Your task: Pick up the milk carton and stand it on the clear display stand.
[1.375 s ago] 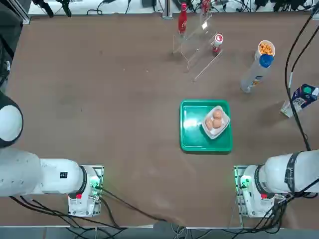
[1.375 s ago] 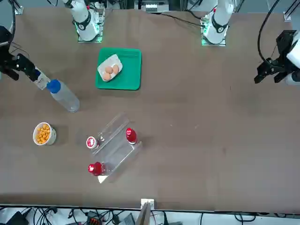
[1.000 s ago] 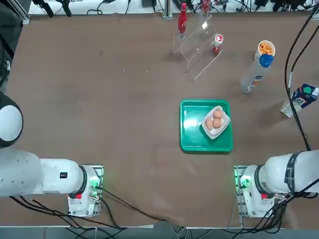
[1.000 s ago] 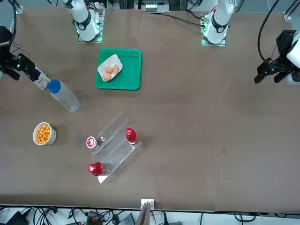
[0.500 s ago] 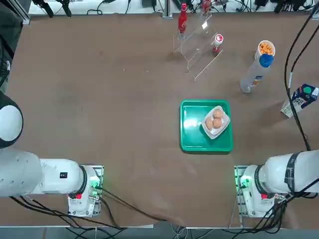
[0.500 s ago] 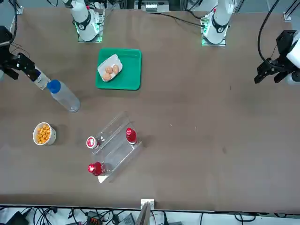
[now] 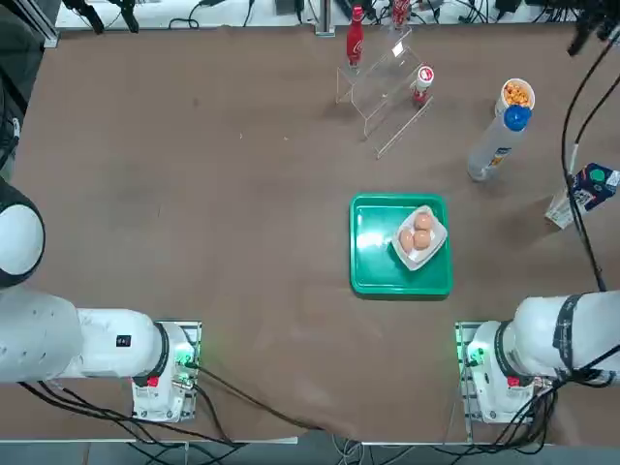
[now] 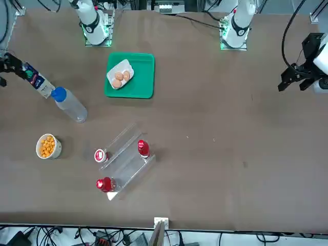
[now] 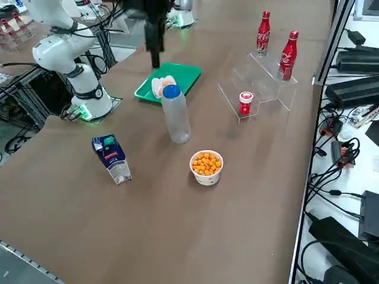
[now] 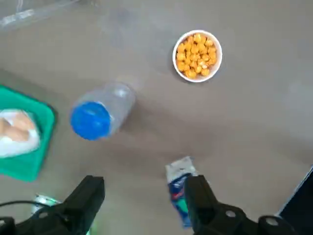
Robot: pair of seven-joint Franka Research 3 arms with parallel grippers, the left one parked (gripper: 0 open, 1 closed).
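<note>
The milk carton (image 9: 111, 158) stands upright near the table's right edge, white and dark blue with a teal cap; it also shows as the carton (image 7: 586, 189) and the carton (image 8: 36, 81). My right gripper (image 10: 144, 198) hangs high above the table, open, with the carton (image 10: 180, 191) far below between its fingers (image 10: 90, 196). From the side, the gripper (image 9: 155, 59) is a dark vertical shape well above the table. The clear display stand (image 7: 383, 92) sits at the far side, with two red bottles and a red can on its steps.
A tall clear bottle with a blue cap (image 9: 176, 115) and a cup of orange snacks (image 9: 206, 165) stand between the carton and the stand. A green tray (image 7: 373, 271) holds a dish of eggs. Red bottles (image 9: 288, 55) stand on the stand's upper steps.
In the front view my right gripper has drifted toward the picture's left edge, so the carton's teal cap now shows. Nothing on the table has moved.
</note>
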